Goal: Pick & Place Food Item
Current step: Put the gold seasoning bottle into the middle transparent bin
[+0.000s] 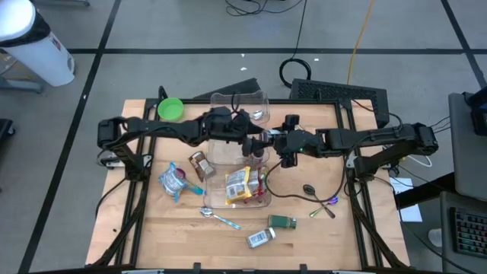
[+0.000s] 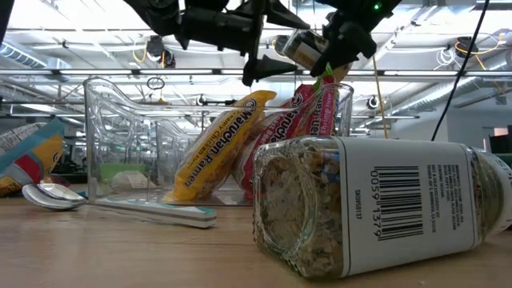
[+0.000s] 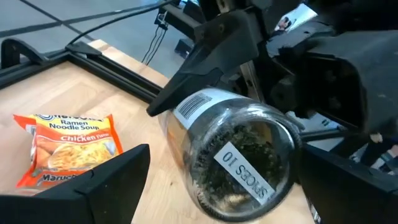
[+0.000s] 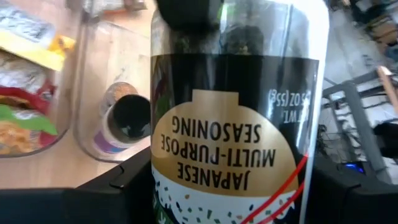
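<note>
Right gripper (image 1: 262, 146) is holding the seasoning jar (image 1: 259, 148) above the clear bin (image 1: 255, 199); left gripper (image 1: 245, 142) is gaping wide beside the jar.

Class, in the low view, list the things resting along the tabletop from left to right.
Spoon → clear plastic bin → yellow ramen packet → red ramen packet → spice jar lying on its side.

High view: overhead, slanting down on whole table (image 1: 190, 228). Low view: tabletop level, very near a lying jar (image 2: 376, 208), facing the room. Wrist views: tight on seasoning jar (image 4: 233, 124), probably the one in both.
</note>
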Controlling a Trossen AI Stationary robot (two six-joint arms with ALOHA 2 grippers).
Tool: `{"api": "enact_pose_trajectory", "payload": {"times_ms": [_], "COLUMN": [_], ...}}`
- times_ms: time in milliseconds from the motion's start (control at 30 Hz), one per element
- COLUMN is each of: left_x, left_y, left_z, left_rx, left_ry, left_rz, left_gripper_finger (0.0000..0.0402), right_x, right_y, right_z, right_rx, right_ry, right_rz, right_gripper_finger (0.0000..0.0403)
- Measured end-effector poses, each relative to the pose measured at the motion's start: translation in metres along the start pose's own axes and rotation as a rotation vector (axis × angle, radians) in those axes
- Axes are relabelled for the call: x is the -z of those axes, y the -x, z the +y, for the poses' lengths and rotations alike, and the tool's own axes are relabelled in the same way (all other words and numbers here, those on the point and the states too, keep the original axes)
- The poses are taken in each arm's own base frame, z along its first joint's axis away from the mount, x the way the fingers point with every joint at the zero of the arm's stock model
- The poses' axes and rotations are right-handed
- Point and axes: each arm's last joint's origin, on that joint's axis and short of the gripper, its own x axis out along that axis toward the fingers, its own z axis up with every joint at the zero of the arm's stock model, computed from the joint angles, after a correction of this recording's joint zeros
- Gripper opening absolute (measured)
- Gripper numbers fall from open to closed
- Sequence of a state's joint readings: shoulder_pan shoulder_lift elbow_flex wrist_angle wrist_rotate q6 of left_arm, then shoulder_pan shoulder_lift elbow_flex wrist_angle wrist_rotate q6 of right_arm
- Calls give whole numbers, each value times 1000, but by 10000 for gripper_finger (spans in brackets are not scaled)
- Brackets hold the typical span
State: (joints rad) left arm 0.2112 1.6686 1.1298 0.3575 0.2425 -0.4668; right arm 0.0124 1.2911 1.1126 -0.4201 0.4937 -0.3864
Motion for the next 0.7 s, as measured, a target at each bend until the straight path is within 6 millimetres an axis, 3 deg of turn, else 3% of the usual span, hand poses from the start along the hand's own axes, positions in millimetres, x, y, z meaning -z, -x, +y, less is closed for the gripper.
{"api": "enact_pose_trajectory", "payload": {"times_ms": [300,700], "left_x": [-4,-4], "left_y": [-6,-5], "left_z": [-6,-5], "left_rx": [-25,-46], "left_ry": [9,33], "left_rz": [-46,-47], "left_gripper_finger": [395,395], "right_x": [0,-4], "right_y": [0,-21], "right_z": [-2,7], "right_rx": [60,97], "right_ry": [17,73], "right_rz": [21,42], "right_gripper_finger": [266,266]}}
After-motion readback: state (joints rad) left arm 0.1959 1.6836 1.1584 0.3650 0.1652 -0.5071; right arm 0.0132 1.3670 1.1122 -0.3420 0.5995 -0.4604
